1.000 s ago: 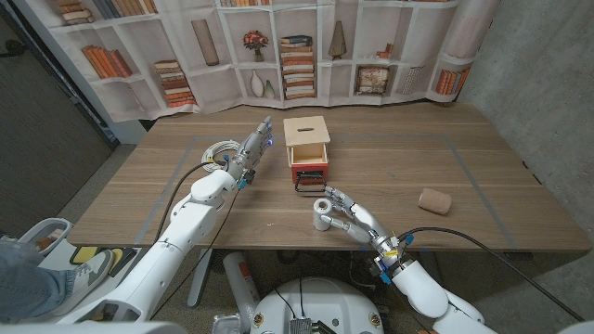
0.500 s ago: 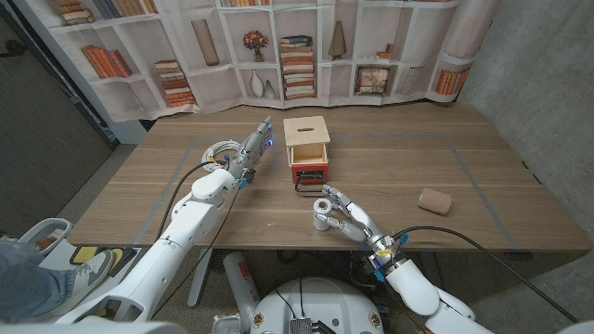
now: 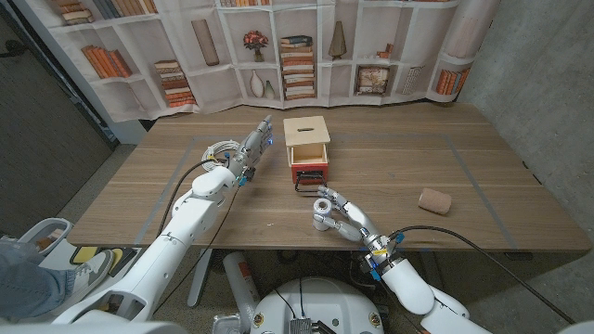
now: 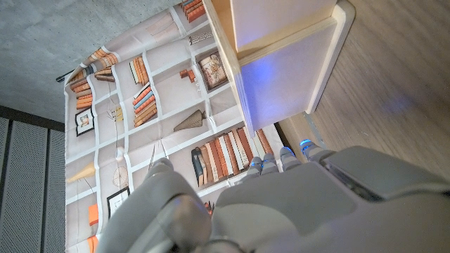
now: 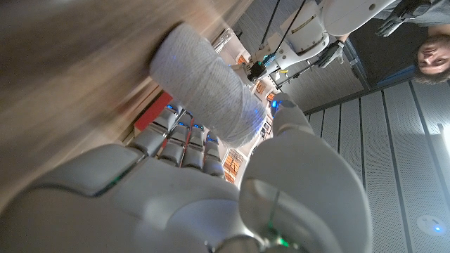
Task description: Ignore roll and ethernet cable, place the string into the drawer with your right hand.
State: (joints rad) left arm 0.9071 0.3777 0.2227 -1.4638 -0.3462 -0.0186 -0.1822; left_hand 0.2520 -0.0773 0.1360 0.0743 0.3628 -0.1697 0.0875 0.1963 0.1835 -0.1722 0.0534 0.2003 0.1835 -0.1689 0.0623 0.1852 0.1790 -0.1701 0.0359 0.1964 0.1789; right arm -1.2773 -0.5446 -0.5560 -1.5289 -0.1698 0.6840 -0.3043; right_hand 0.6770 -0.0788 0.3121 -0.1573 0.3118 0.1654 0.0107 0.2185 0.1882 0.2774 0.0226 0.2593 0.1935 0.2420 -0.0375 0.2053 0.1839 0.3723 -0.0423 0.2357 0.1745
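1. The white cylindrical spool of string (image 3: 321,212) is seen just below the centre of the head view, on the wooden tabletop (image 3: 483,199), and is between the open thumb and fingers of the right hand (image 3: 343,218), not yet gripped.
2. The step in hand is judged to be the pick-up; the spool is not yet clearly lifted.
3. The small wooden box with a red pulled-out drawer (image 3: 309,173) is placed just above the spool.
4. A lift and a short carry upward in the frame to the drawer are called for next.
5. The left hand (image 3: 254,147) is held with fingers straight, gripping nothing, beside the box.
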